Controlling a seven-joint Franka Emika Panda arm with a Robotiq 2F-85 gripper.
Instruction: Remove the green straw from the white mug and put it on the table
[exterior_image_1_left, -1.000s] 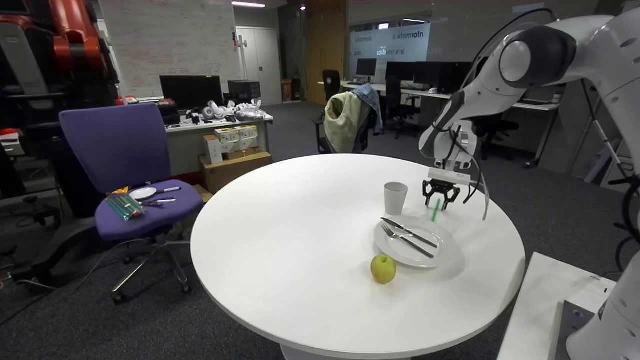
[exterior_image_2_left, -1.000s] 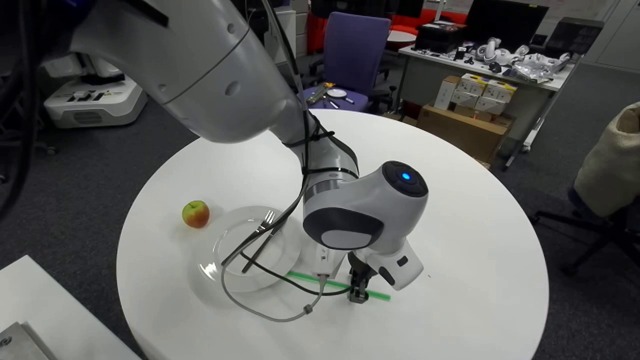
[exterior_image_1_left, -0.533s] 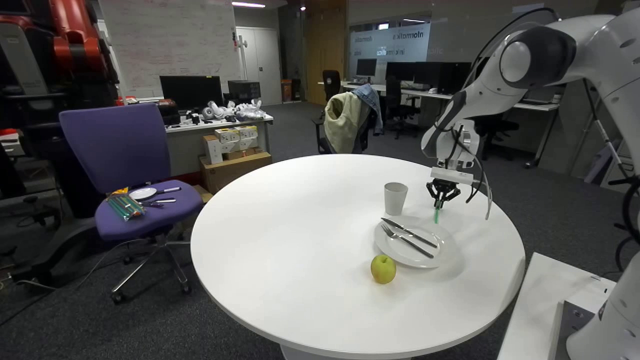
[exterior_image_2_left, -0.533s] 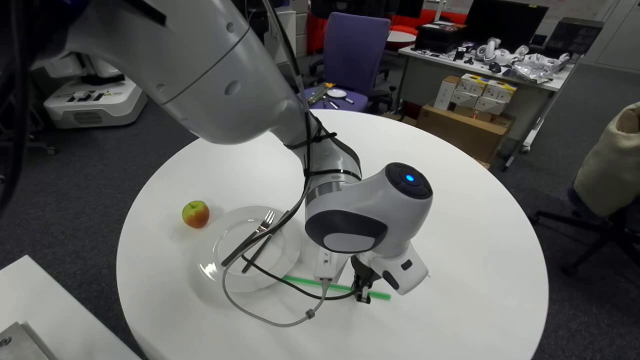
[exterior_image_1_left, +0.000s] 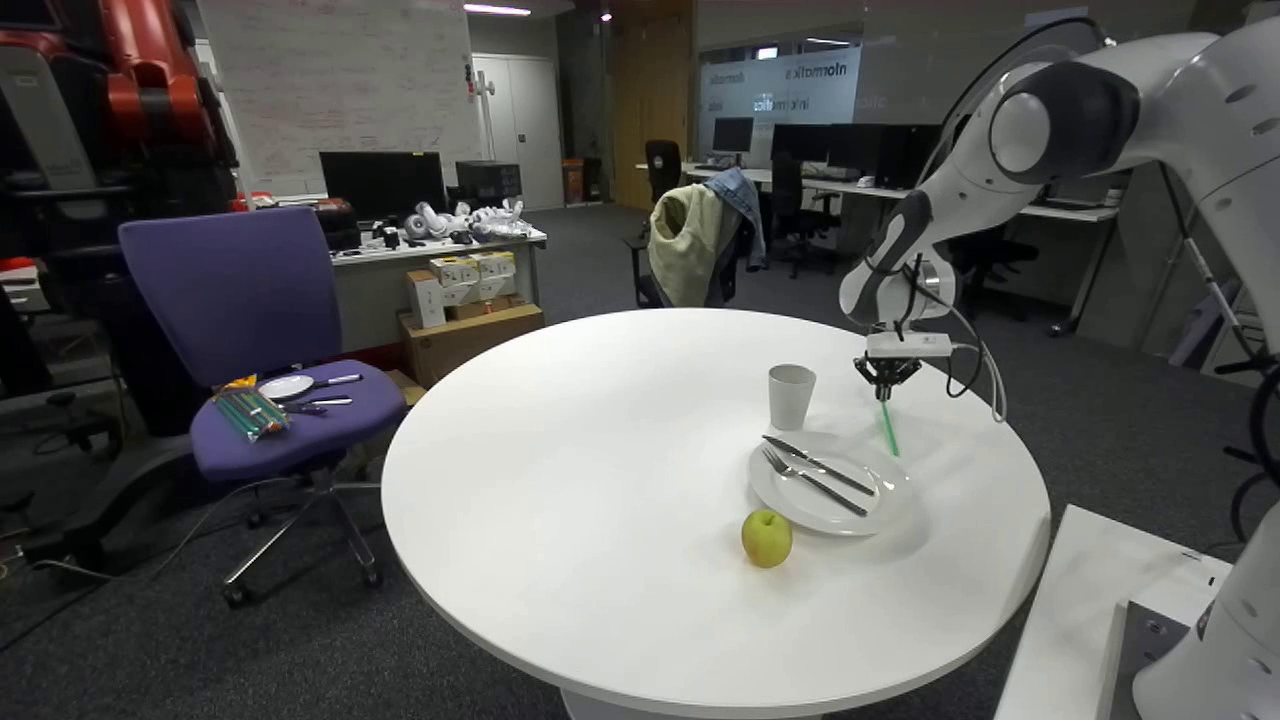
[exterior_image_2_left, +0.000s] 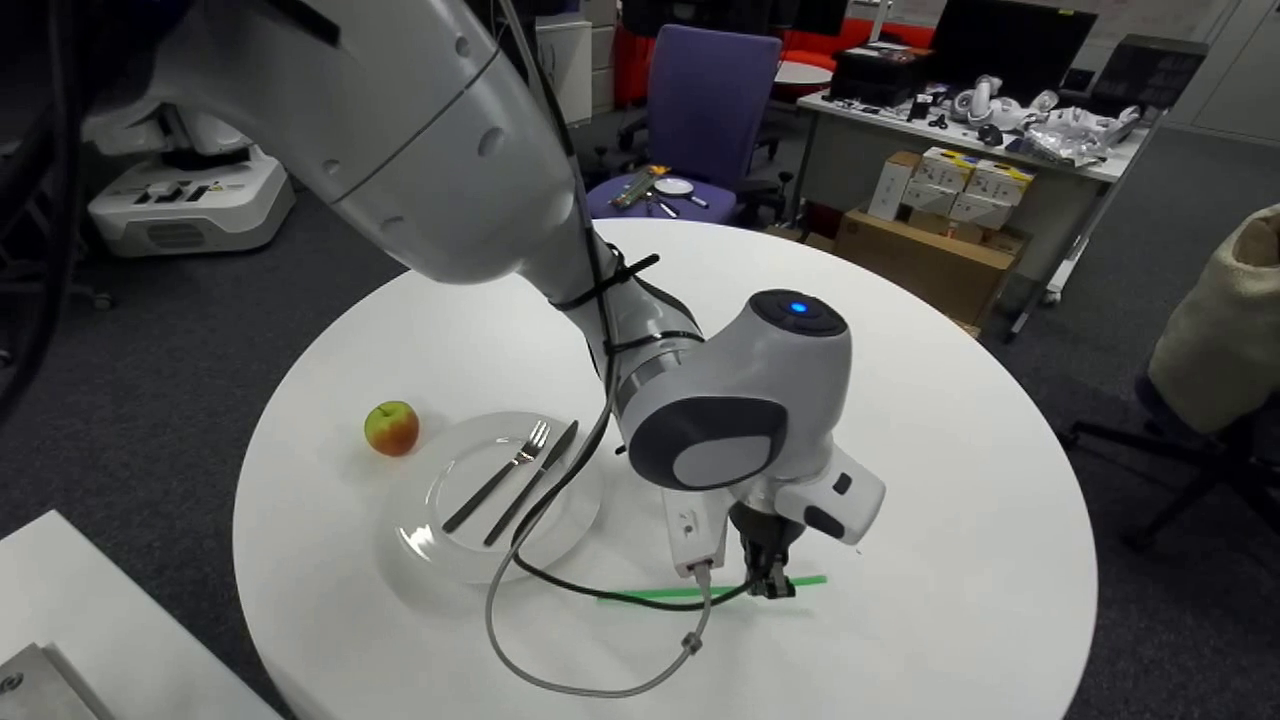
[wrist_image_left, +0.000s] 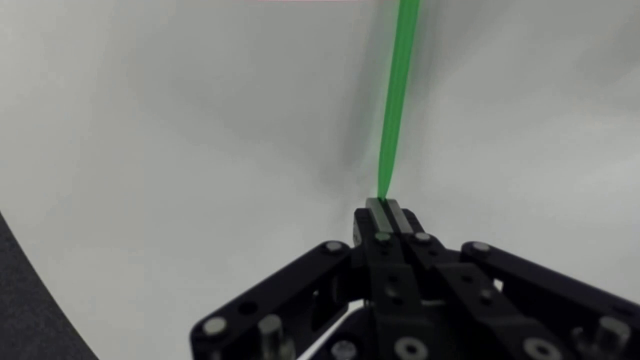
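My gripper (wrist_image_left: 383, 204) is shut on the green straw (wrist_image_left: 397, 90), which is pinched flat where the fingertips meet and runs away from them in the wrist view. Shadow beside the straw suggests that it hangs slightly above the white table (exterior_image_1_left: 600, 480). In both exterior views the straw (exterior_image_1_left: 891, 432) (exterior_image_2_left: 812, 580) sticks out from the gripper (exterior_image_1_left: 884, 394) (exterior_image_2_left: 772, 588), near the plate. Upright on the table stands the white mug (exterior_image_1_left: 791, 398), to the left of the gripper in an exterior view, with no straw showing in it. The arm hides the mug in the remaining exterior view.
A white plate (exterior_image_1_left: 790, 505) with a fork (exterior_image_1_left: 815, 482) and a knife (exterior_image_1_left: 820, 465) lies close to the straw. Beyond the plate sits an apple (exterior_image_1_left: 767, 538). Cables (exterior_image_2_left: 560, 580) loop from the wrist over plate and straw. A purple chair (exterior_image_1_left: 300, 410) stands past the table's edge.
The jaws have come together on the straw. The gripper has since risen a little, and the straw has turned with it, its plate-side end swinging away from the plate. Mug, plate and apple are unmoved.
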